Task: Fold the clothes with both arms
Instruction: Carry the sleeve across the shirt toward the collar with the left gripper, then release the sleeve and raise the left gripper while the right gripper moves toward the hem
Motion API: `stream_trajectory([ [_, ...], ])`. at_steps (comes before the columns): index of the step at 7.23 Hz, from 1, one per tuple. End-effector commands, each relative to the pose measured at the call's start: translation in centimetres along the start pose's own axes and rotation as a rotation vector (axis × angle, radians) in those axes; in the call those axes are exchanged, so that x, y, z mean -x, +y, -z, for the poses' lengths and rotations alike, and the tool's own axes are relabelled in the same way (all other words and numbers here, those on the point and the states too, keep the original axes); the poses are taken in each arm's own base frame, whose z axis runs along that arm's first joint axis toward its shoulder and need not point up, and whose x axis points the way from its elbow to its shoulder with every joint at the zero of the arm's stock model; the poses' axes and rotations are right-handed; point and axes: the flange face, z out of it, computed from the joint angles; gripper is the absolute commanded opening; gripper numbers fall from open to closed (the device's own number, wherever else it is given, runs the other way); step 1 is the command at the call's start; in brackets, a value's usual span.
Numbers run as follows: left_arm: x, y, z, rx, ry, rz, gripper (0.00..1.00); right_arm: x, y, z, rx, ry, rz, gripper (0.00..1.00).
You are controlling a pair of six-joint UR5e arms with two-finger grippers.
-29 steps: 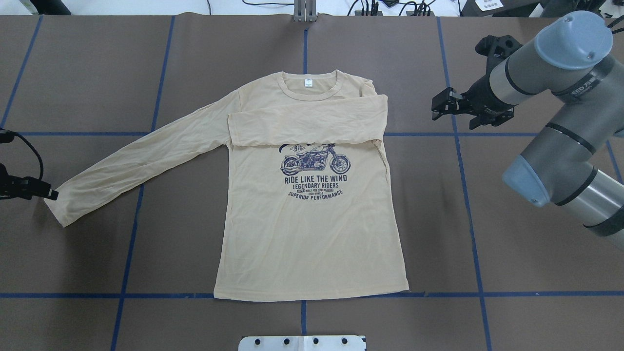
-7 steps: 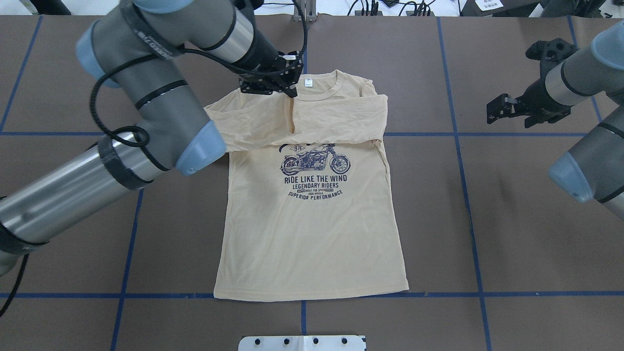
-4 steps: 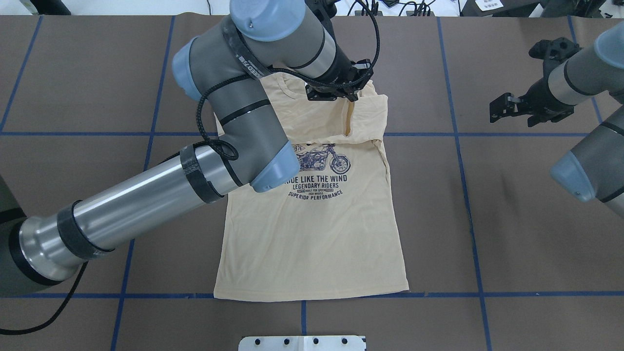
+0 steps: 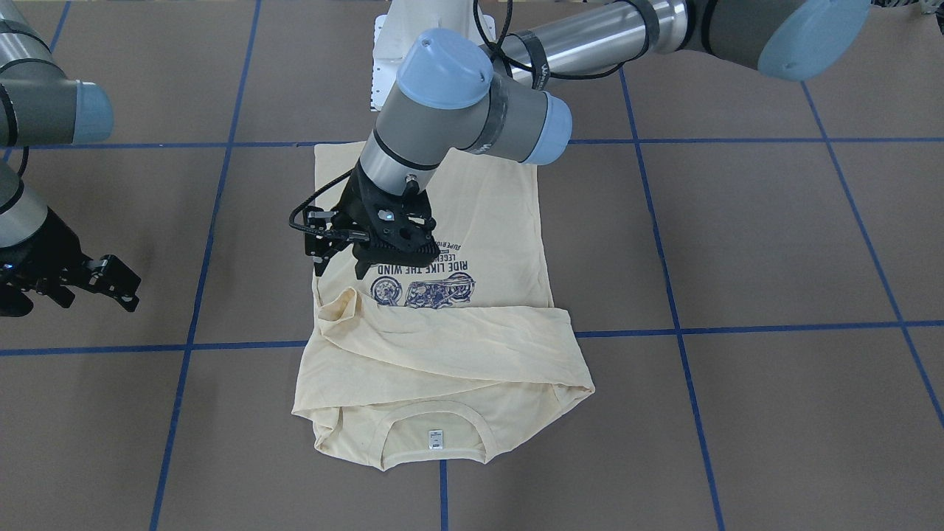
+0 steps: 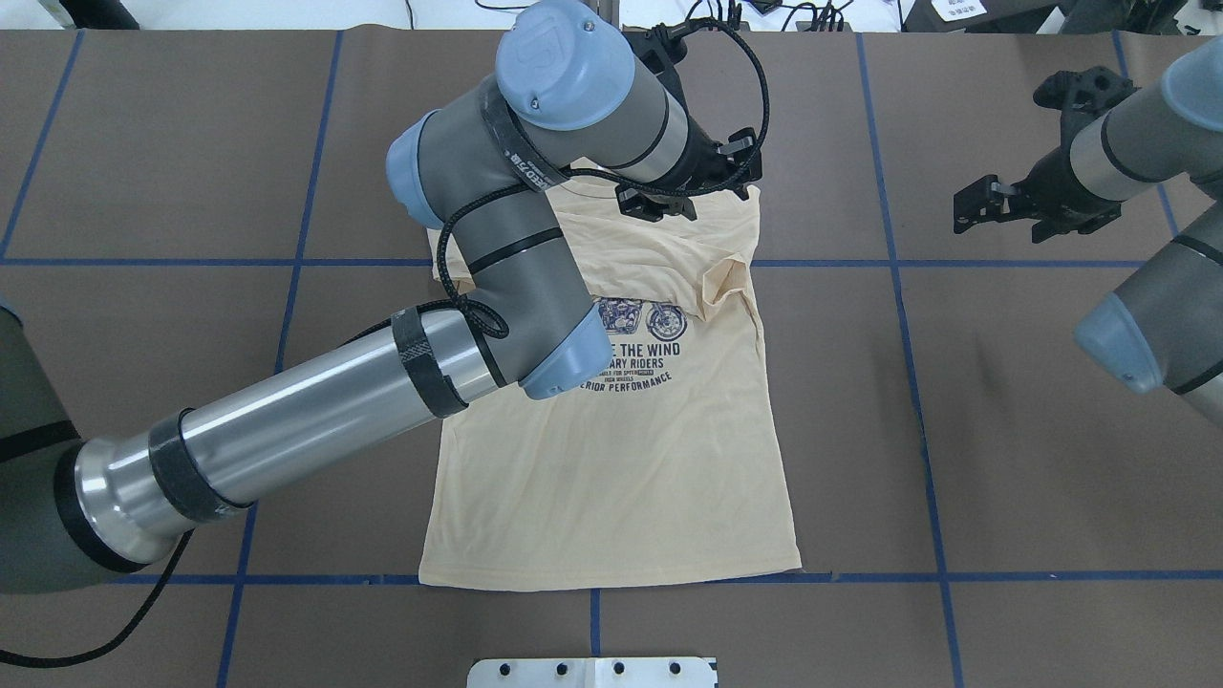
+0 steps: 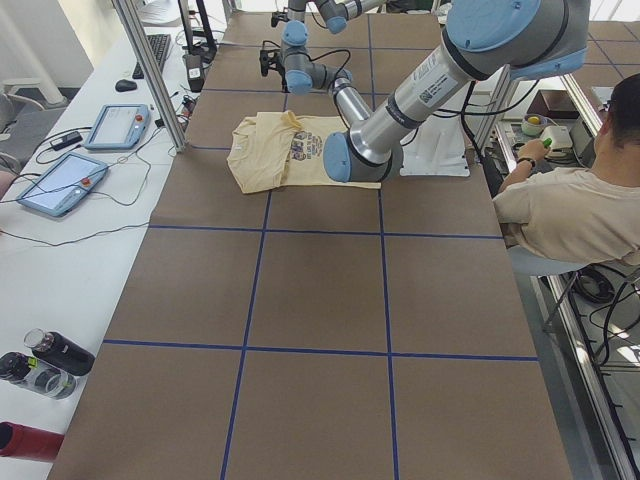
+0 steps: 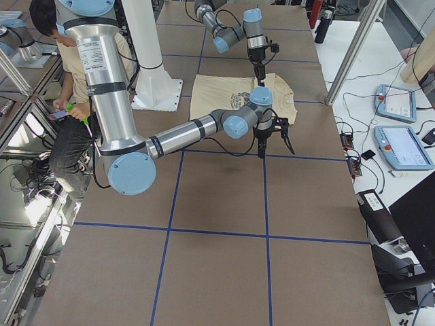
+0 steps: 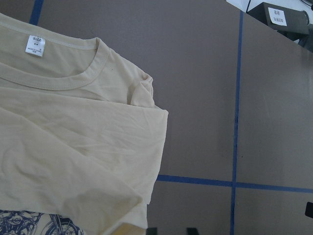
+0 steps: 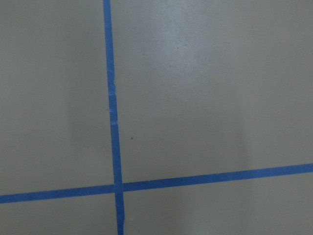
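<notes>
**Cream shirt lies flat, both sleeves crossed over the chest**

Cream-yellow fabric fills the middle of the brown desk point(image 5: 1003, 430), which is marked into squares by blue tape lines point(image 5: 898, 287). The T-shirt point(image 5: 611, 459) lies face up, its hem towards the robot and its ribbed neck point(image 4: 435, 424) with the small white label point(image 4: 435, 439) at the far side. Both long sleeves are folded in across the chest and form a band point(image 4: 442, 346) just above the navy motorcycle print point(image 4: 420, 284). The cuff point(image 5: 721, 282) of the upper sleeve sits rumpled at the shirt's edge on the right arm's side, touching the top of the print.

The left arm point(image 5: 315, 420) reaches diagonally over the shirt. Its claw point(image 4: 339, 267) hangs above that cuff with the fingers apart and nothing between them. The left wrist view shows two dark fingertips point(image 8: 152, 230) at the bottom edge, with only cloth and desk below.

The right arm point(image 5: 1137, 143) is off to its own side, well apart from the shirt. Its claw point(image 5: 965, 205) is also spread and empty, over bare desk and a tape crossing point(image 9: 117, 187).

A white base plate point(image 5: 592, 672) sits at the robot's edge of the desk. A seated person point(image 6: 580, 200) shows in the side views, and two handheld control tablets point(image 6: 60, 180) lie on a side counter.
</notes>
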Motion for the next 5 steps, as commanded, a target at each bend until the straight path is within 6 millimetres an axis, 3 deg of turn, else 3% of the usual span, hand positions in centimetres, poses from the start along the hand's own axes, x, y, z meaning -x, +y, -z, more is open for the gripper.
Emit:
stream_trajectory([
  [1,3.7,1.1,6.8,-0.013,0.009,0.034,0.92,4.6,4.0,0.3,0.027,-0.055,-0.122,0.99],
  [2,7.6,1.8,10.3,-0.026,0.028,0.027,0.92,8.4,7.7,0.8,0.053,-0.092,-0.21,0.99],
  [3,9.8,1.7,11.8,-0.038,0.026,0.031,0.92,11.9,11.7,0.5,0.052,-0.106,-0.268,0.99],
  [4,10.7,1.4,12.2,-0.046,0.019,0.028,0.92,15.4,17.0,-0.4,0.051,-0.106,-0.314,0.99],
  [5,11.7,1.2,11.9,-0.048,0.005,0.026,0.92,16.9,22.0,-0.7,0.047,-0.11,-0.386,0.99],
])
